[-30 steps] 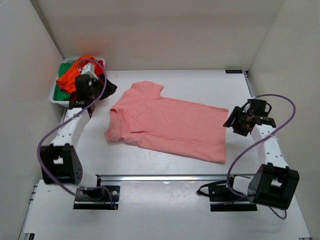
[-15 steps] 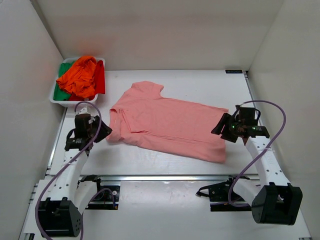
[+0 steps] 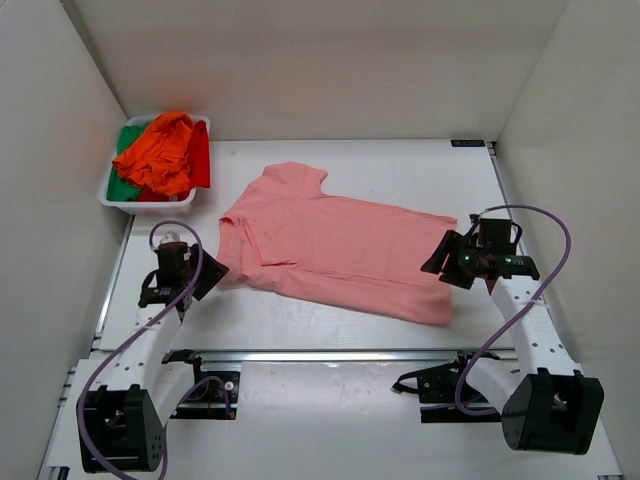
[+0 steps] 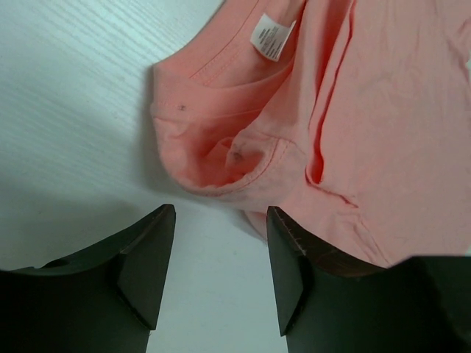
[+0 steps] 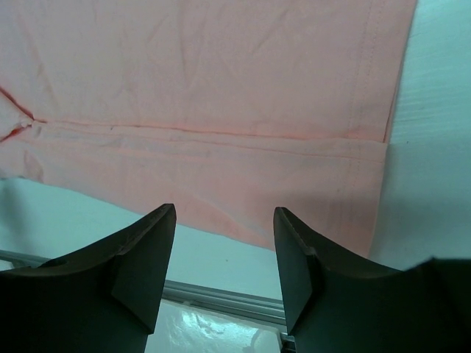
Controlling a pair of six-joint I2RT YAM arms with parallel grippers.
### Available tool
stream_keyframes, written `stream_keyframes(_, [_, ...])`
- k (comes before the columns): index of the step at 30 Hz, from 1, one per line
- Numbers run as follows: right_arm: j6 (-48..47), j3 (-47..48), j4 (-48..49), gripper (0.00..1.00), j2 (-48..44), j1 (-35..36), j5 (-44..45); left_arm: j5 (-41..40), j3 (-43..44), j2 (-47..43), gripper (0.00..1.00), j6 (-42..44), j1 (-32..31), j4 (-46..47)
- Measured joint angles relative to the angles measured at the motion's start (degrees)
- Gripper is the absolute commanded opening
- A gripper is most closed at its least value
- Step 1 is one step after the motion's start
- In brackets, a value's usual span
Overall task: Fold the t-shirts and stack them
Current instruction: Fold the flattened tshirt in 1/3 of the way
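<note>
A salmon-pink t-shirt (image 3: pixel 335 245) lies spread on the table, collar to the left and hem to the right. My left gripper (image 3: pixel 208 274) hovers open just off its near-left sleeve. In the left wrist view, the left gripper (image 4: pixel 221 220) has only bare table between its fingers, and the crumpled sleeve (image 4: pixel 221 158) and the collar label (image 4: pixel 270 38) lie just beyond. My right gripper (image 3: pixel 442 262) stands open at the hem's near corner. The right wrist view shows the right gripper (image 5: pixel 224 220) empty above the shirt's edge (image 5: pixel 221 95). Orange (image 3: pixel 160 150), red (image 3: pixel 200 155) and green (image 3: pixel 122 185) t-shirts are heaped together.
The heap sits in a white tray (image 3: pixel 112 202) at the back left corner. White walls close in the table on three sides. A metal rail (image 3: pixel 330 355) runs along the near edge, seen in the right wrist view as the rail (image 5: pixel 221 298).
My left arm has swung from the tray down to the shirt's near-left sleeve. The right gripper has shifted a little toward the hem. The shirt has not moved.
</note>
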Motion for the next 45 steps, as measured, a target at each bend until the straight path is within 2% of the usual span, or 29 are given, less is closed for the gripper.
stream_keyframes(9, [-0.61,-1.99,0.0,0.52,0.02,-0.66,-1.07,-0.48,-1.14,1.6,0.66,-2.27,-0.28,7.32])
stream_keyframes(14, [-0.63,-2.01,0.31,0.52,0.02,-0.74,-1.44,-0.52,-1.46,4.46,0.6,-3.96,-0.33,9.33])
stream_keyframes(15, [-0.63,-2.01,0.33,0.52,0.02,-0.76,-1.46,-0.5,-1.64,4.83,0.44,-4.28,-0.48,9.46])
stream_keyframes(16, [-0.66,-2.01,0.33,0.52,0.02,-0.79,-1.53,-0.55,-1.9,5.11,0.2,-4.83,-0.76,9.73])
stream_keyframes(18, [-0.66,-2.01,0.33,0.52,0.02,-0.98,-1.62,-0.46,-2.32,5.38,0.07,-5.44,-1.29,9.99])
stream_keyframes(20, [-0.7,-2.01,0.35,0.52,0.02,-1.18,-1.64,-0.28,-2.84,4.96,0.05,-5.46,-1.51,10.14])
stream_keyframes(22, [-1.05,-2.01,0.31,0.48,0.02,-1.51,-1.7,-0.28,-2.93,4.04,0.0,-5.03,-1.46,9.57])
stream_keyframes(28, [-2.56,-1.99,-2.19,0.46,1.57,-1.55,-2.38,-1.2,-1.42,3.06,0.0,-0.83,-0.09,6.08])
stream_keyframes(32, [-2.51,-1.99,-3.48,0.36,2.43,1.77,-2.38,-2.05,-1.36,3.06,0.0,1.42,0.55,5.05])
stream_keyframes(37, [-2.84,-2.08,-5.84,0.34,5.25,5.03,-1.6,-2.64,-1.36,3.17,0.0,3.63,1.05,4.31])
stream_keyframes(39, [-3.48,-2.21,-6.75,0.31,6.73,5.05,-0.98,-3.28,-1.27,3.41,0.0,4.7,1.42,4.04])
stream_keyframes(45, [-4.94,-2.25,-8.46,0.3,11.45,5.38,2.38,-4.2,0.96,4.83,0.0,7.3,2.38,2.21])
